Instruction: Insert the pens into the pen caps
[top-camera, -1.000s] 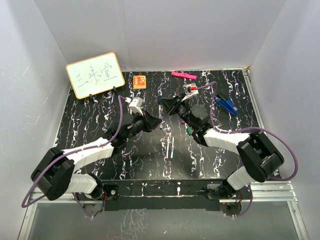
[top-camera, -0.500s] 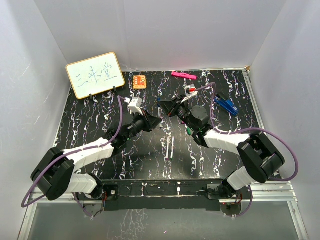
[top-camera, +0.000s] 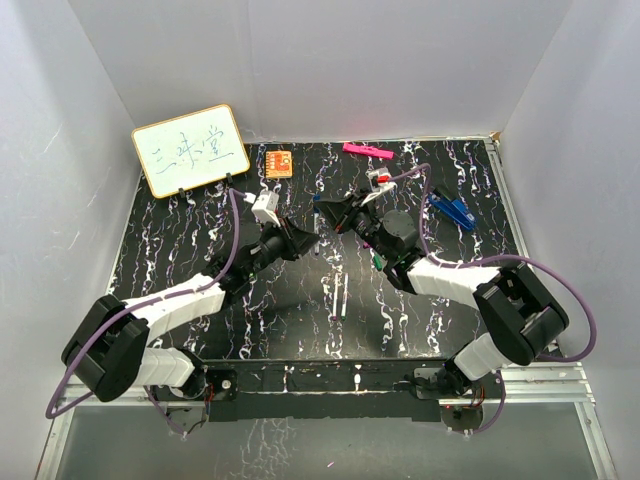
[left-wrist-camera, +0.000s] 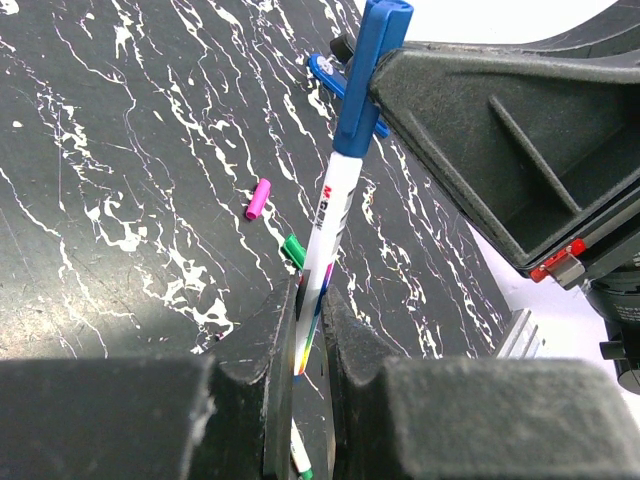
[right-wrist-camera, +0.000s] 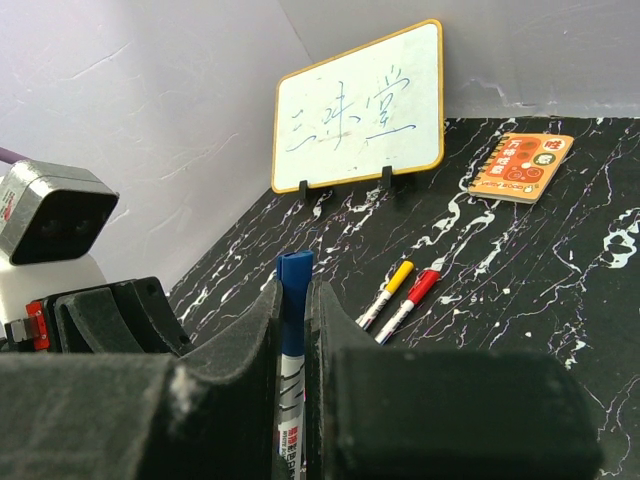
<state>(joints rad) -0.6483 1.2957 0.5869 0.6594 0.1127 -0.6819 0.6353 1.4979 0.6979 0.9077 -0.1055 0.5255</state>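
The pen being worked on stands over the middle of the counter, between the two arms. It is a thin white stick, tilted a little. Its lower part is pinched between the fingers of the left gripper and its upper end sits inside the blue cap. The right gripper is pressed together on that cap. From its own wrist camera only the cap's top shows above the fingers, and the barrel below is mostly hidden. How far the pen reaches into the cap I cannot see. From above, the gripper tips are apart and the pen's white barrel shows between them.

A purple cap and a green cap lie loose on the counter, near each other but apart. Under the left gripper a green-tipped pen pokes out, cut off by the frame's lower edge. A yellow-capped pen and a red-capped pen lie side by side, their near ends hidden behind the right gripper's finger. Nearer the arm bases, two white pens lie close together, their tips too small to make out.

At the back stand a whiteboard and an orange notebook, with a pink marker along the far edge
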